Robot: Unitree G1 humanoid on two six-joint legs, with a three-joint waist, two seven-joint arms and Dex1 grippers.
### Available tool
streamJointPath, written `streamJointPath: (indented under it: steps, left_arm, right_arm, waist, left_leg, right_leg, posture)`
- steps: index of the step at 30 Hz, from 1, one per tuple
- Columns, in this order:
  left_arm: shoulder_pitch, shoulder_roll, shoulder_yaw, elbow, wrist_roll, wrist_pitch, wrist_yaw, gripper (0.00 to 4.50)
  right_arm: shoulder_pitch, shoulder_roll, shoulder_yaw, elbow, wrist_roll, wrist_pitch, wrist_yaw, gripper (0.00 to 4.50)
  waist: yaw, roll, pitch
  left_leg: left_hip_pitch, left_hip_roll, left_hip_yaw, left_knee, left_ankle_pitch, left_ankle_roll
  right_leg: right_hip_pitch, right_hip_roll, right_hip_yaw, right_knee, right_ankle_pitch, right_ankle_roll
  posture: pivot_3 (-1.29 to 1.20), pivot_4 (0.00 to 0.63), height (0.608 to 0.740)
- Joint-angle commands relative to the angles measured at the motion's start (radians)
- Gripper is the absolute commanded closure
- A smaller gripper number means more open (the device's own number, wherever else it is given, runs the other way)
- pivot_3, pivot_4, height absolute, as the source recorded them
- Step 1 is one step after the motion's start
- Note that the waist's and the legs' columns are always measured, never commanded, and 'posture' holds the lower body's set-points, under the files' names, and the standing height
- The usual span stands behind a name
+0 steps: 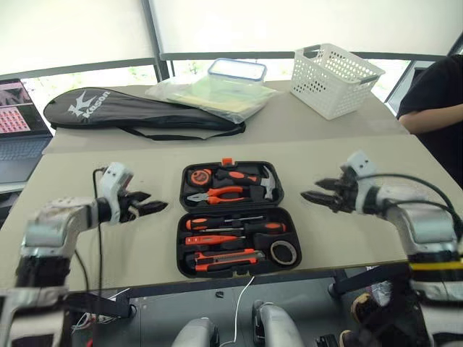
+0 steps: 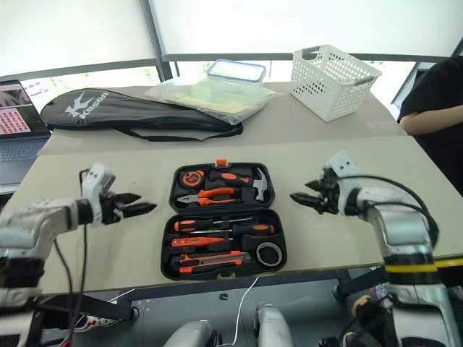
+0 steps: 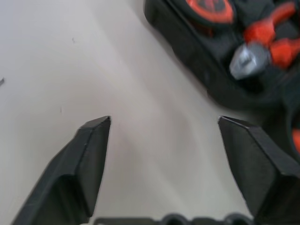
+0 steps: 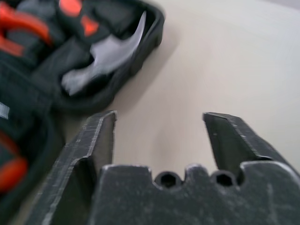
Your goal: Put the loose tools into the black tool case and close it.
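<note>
Tool case point(image 1: 230, 219) open; end effectors point(image 1: 150, 207) point(image 1: 315, 196) spread, flanking, pointing inward.

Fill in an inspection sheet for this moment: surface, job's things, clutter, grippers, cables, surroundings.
Surface: beige table.
Job's things: black tool case lies open; screwdrivers, utility knife and tape roll sit in its slots.
Clutter: racket bag, plastic bag, lidded box, white basket.
Grippers: left gripper and right gripper open, empty, either side of the case.
Cables: white cable hanging below the table edge.
Surroundings: laptop, a person's arm.
</note>
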Motion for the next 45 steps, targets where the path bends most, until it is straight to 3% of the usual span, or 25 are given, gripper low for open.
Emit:
streamJointPath:
  steps: [1, 7, 8, 10, 21, 27, 35, 39, 45]
  left_arm:
    - [-0.099, -0.056, 0.044, 0.062, -0.036, 0.092, 0.077, 0.0]
    - [-0.234, -0.16, 0.074, 0.203, -0.033, 0.1, 0.188, 0.0]
    - [-0.242, -0.172, 0.073, 0.216, -0.032, 0.094, 0.197, 0.0]
    - [-0.245, -0.183, 0.071, 0.224, -0.035, 0.088, 0.205, 0.53]
    - [-0.199, -0.169, 0.012, 0.207, -0.01, 0.05, 0.189, 4.41]
    - [-0.192, -0.165, 0.011, 0.179, -0.011, 0.013, 0.172, 4.49]
    - [-0.19, -0.168, 0.006, 0.096, 0.046, -0.297, 0.149, 4.49]
    - [-0.129, -0.151, -0.042, 0.029, 0.182, -0.673, 0.149, 4.49]
    - [0.015, -0.144, -0.054, -0.07, 0.233, -0.841, 0.148, 4.49]
  right_arm:
    - [-0.099, 0.047, 0.016, 0.098, -0.011, 0.041, -0.061, 0.07]
    - [-0.257, 0.138, 0.081, 0.323, -0.075, 0.026, -0.126, 0.07]
    - [-0.277, 0.149, 0.082, 0.351, -0.077, 0.021, -0.13, 0.31]
    - [-0.301, 0.161, 0.082, 0.383, -0.083, 0.016, -0.132, 0.72]
    - [-0.307, 0.163, 0.123, 0.362, -0.1, 0.01, -0.112, 4.43]
    - [-0.317, 0.169, 0.117, 0.323, -0.093, 0.009, -0.113, 4.5]
    - [-0.365, 0.195, 0.076, 0.276, -0.148, -0.306, -0.222, 4.5]
    - [-0.268, 0.137, 0.147, 0.199, -0.291, -0.623, -0.261, 4.5]
    - [-0.11, 0.127, 0.114, 0.124, -0.305, -0.789, -0.307, 4.5]
  waist:
    - [-0.002, 0.0, 0.0]
    - [-0.009, 0.0, 0.0]
    - [-0.01, 0.0, 0.0]
    - [-0.012, 0.0, 0.0]
    - [-0.006, 0.001, -0.001]
    - [-0.008, 0.001, -0.001]
    - [-0.008, 0.001, -0.001]
    - [-0.008, 0.001, -0.001]
    - [-0.015, 0.001, -0.001]
  left_leg:
    - [0.0, 0.0, 0.0, 0.0, 0.0, 0.0]
    - [-0.001, -0.001, 0.0, -0.001, 0.0, 0.0]
    - [-0.001, -0.001, 0.0, -0.001, 0.0, 0.0]
    - [-0.001, -0.002, 0.0, -0.001, 0.0, -0.001]
    - [0.001, -0.005, -0.001, 0.002, 0.001, -0.003]
    - [0.002, -0.004, -0.002, 0.002, 0.001, -0.003]
    - [0.0, -0.004, -0.002, 0.002, 0.002, -0.004]
    - [-0.006, -0.005, -0.002, 0.001, 0.002, -0.004]
    - [-0.012, -0.006, 0.0, 0.002, 0.002, -0.004]
  right_leg:
    - [0.0, 0.0, 0.0, 0.0, 0.0, 0.0]
    - [-0.003, 0.0, -0.001, 0.0, 0.001, 0.001]
    - [-0.003, 0.0, -0.002, 0.0, 0.001, 0.001]
    - [-0.003, 0.0, -0.001, 0.0, 0.001, 0.001]
    - [-0.001, -0.001, -0.001, 0.0, 0.001, 0.001]
    - [0.0, -0.001, 0.0, 0.001, 0.001, 0.001]
    - [-0.003, -0.001, 0.0, 0.001, 0.001, 0.0]
    - [-0.01, -0.001, -0.001, 0.006, 0.001, 0.0]
    - [-0.019, -0.001, -0.002, 0.007, 0.001, 0.0]
  posture:
    - [0.0, 0.15, 0.74]
    - [0.0, 0.15, 0.74]
    - [0.0, 0.15, 0.74]
    - [0.0, 0.15, 0.74]
    - [0.0, 0.15, 0.74]
    - [0.0, 0.15, 0.74]
    - [0.0, 0.15, 0.74]
    - [0.0, 0.15, 0.74]
    - [0.0, 0.15, 0.74]
